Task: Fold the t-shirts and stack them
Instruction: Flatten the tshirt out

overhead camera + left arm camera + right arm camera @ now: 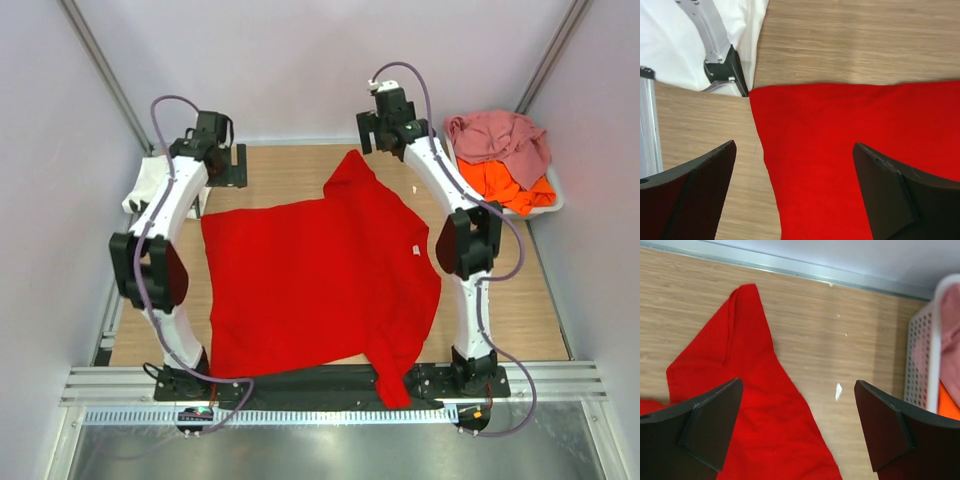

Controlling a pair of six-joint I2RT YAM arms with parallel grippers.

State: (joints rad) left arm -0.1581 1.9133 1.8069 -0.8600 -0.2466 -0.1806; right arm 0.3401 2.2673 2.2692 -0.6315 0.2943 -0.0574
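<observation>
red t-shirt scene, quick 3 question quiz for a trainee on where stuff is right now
1. True or false: the plain bright red cloth t-shirt lies spread on the wooden table, and both the left gripper and the right gripper are open and hold nothing.
2. The dusty pink cloth tee and the orange cloth tee sit together in the pale perforated plastic tray. Where is the tray? A) far right of the table B) near left C) centre
3. Fill in: the crumpled white cloth tee lies beside the ___ arm.

Key: 1 true; 2 A; 3 left
</observation>
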